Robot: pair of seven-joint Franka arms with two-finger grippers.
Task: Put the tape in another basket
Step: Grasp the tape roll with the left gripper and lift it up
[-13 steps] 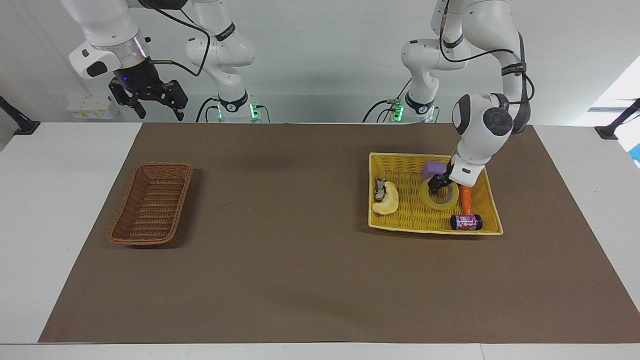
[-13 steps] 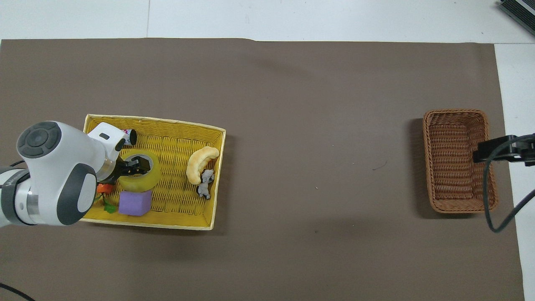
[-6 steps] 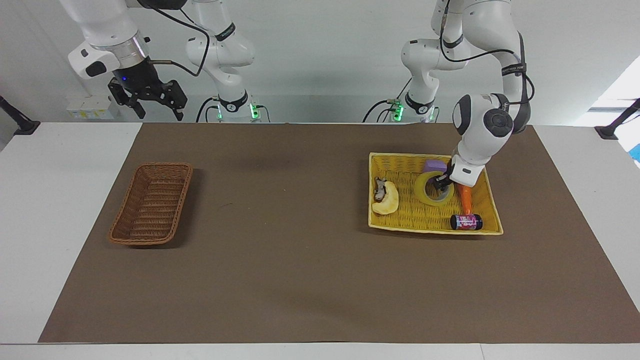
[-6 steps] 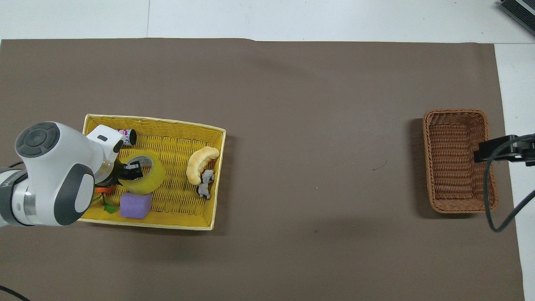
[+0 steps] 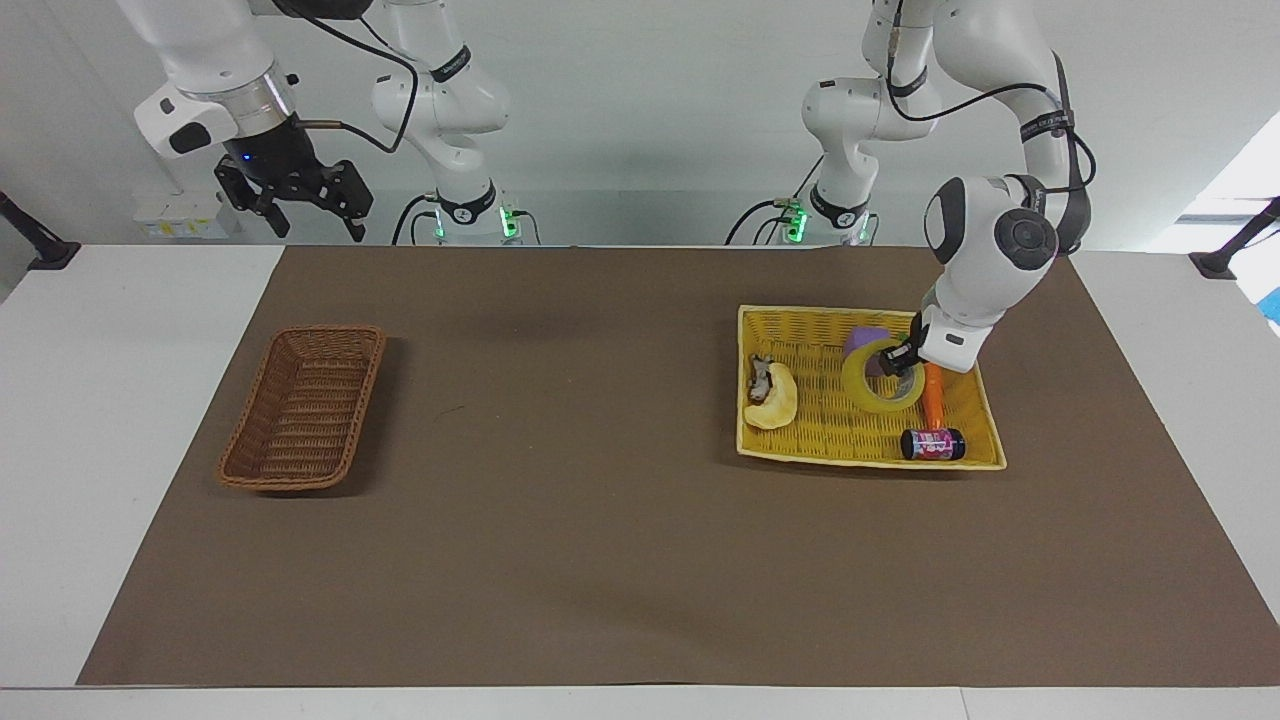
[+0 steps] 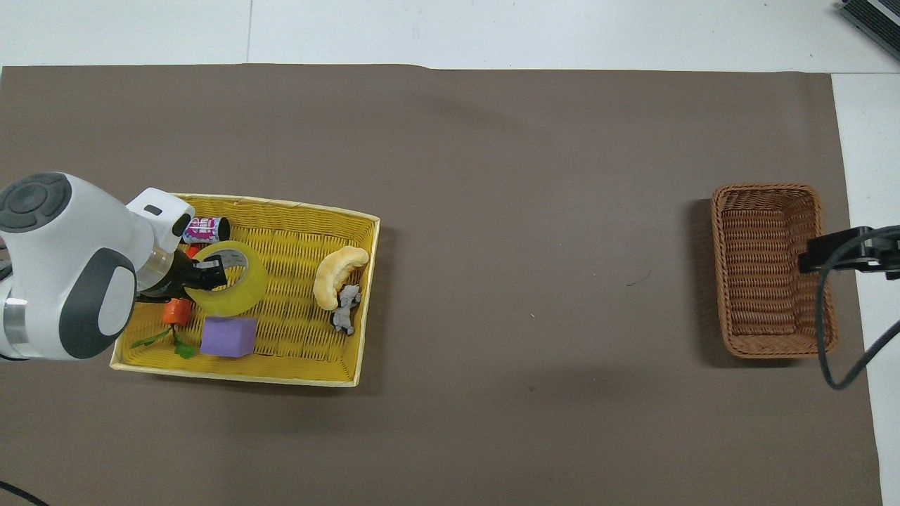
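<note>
- The tape point(image 5: 880, 375) is gripped by its rim in the left gripper point(image 5: 897, 359), jaws closed on it, tilted over the yellow basket point(image 5: 810, 440).
- The right gripper point(image 5: 300, 200) is held raised, jaws spread wide, with the brown basket point(image 5: 262, 442) at its end of the worktop point(image 5: 600, 560).

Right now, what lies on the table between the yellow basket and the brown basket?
Nothing: between the yellow basket and the brown basket there is only bare brown mat, plain in the overhead view.
</note>
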